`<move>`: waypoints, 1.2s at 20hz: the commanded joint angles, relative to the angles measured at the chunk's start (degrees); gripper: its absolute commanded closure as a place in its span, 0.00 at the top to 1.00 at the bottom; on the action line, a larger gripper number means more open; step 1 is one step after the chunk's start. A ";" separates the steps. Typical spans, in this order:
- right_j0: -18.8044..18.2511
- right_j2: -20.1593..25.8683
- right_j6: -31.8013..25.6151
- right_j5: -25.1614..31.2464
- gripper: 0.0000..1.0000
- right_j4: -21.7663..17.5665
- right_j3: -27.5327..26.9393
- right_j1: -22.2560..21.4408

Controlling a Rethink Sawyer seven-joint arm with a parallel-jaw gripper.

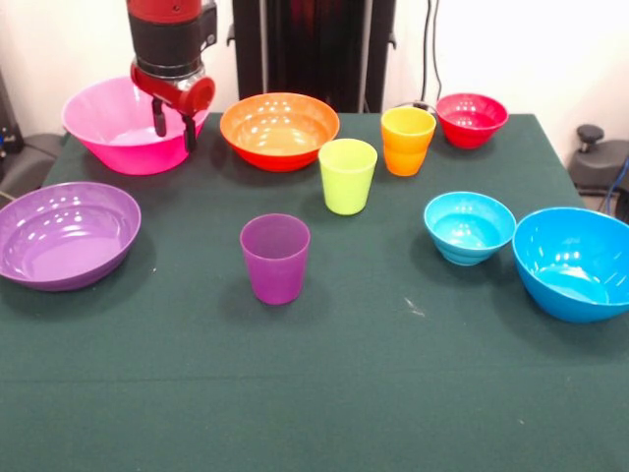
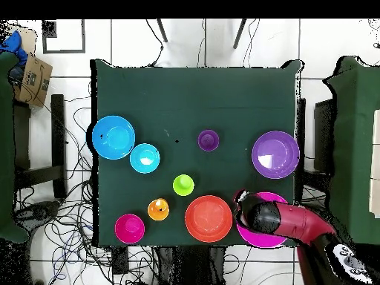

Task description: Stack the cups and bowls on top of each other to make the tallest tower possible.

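Pink bowl (image 1: 118,138), seemingly under open hand (image 1: 173,123)

Three cups stand on the green table (image 1: 393,393): a purple cup (image 1: 275,258), a lime green cup (image 1: 348,175) and an orange cup (image 1: 407,141). Six bowls show in both views: a big pink bowl (image 1: 113,138), an orange bowl (image 1: 279,130), a shallow purple bowl (image 1: 65,234), a small red bowl (image 1: 472,119), a small light blue bowl (image 1: 469,227) and a big blue bowl (image 1: 575,263). That makes nine vessels, and one robot arm (image 1: 171,44).
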 commanded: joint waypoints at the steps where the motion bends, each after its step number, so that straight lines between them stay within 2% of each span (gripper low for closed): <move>1: -0.44 1.76 -0.31 -2.69 1.00 -3.86 4.77 -0.92; 14: -3.25 1.72 -1.37 -2.66 1.00 -5.53 7.36 -2.97; 24: -4.34 1.67 -0.72 -3.80 1.00 -7.50 5.89 -0.36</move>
